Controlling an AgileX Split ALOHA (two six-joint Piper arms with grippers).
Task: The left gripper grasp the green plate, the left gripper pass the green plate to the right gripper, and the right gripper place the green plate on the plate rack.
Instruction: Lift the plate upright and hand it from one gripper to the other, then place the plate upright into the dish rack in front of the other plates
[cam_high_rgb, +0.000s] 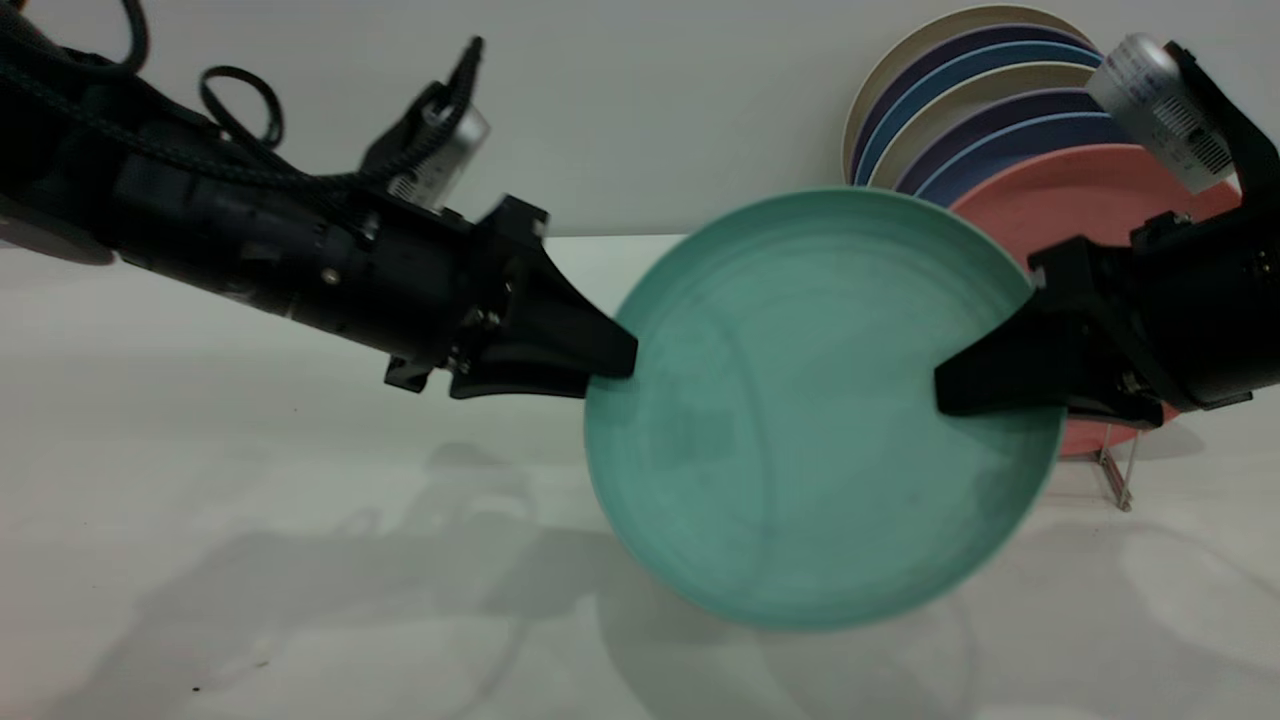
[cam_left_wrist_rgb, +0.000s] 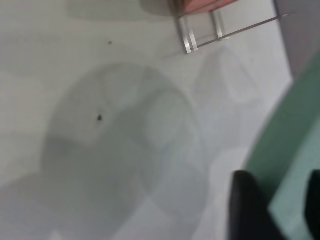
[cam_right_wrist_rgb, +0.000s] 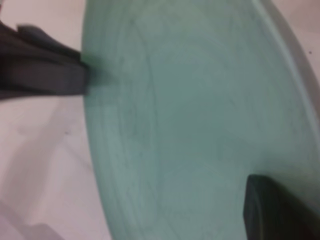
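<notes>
The green plate (cam_high_rgb: 800, 420) hangs upright above the table, its hollow face toward the exterior camera, held by my right gripper. My left gripper (cam_high_rgb: 625, 362) is opening at its left rim; in the left wrist view the rim of the plate (cam_left_wrist_rgb: 295, 150) fills the gap between the gripper's (cam_left_wrist_rgb: 285, 210) two fingers. My right gripper (cam_high_rgb: 945, 392) is shut on the right side, one finger lying across the plate's face (cam_right_wrist_rgb: 190, 115) and the other hidden behind it. The plate rack (cam_high_rgb: 1115, 475) stands behind the right arm, mostly covered.
Several plates stand in the rack at the back right: cream, purple and blue ones (cam_high_rgb: 985, 95), with a salmon-pink plate (cam_high_rgb: 1060, 190) in front. The rack's wire foot (cam_left_wrist_rgb: 200, 32) rests on the white table (cam_high_rgb: 250, 500). A light wall closes the back.
</notes>
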